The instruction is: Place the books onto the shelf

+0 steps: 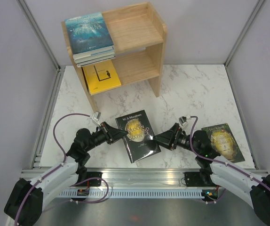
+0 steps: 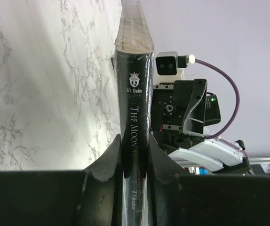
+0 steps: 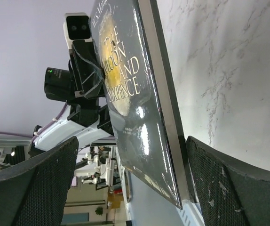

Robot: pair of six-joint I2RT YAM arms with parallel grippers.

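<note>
Clearly, black book [image 1: 139,140] sits clamped in left hand [image 1: 123,135].

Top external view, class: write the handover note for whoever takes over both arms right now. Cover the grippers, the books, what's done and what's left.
Left gripper: shut on the spine of the black book, which it holds between the arms.
Right gripper: open, one finger on either side of that book's opposite edge, not clamped.
Done: on the shelf, a stack of books with a blue cover on top lies at the left of the upper tier. A yellow book lies at the left of the lower tier.
Left: shelve the black book, then the green-gold book lying on the table beside the right arm.
</note>
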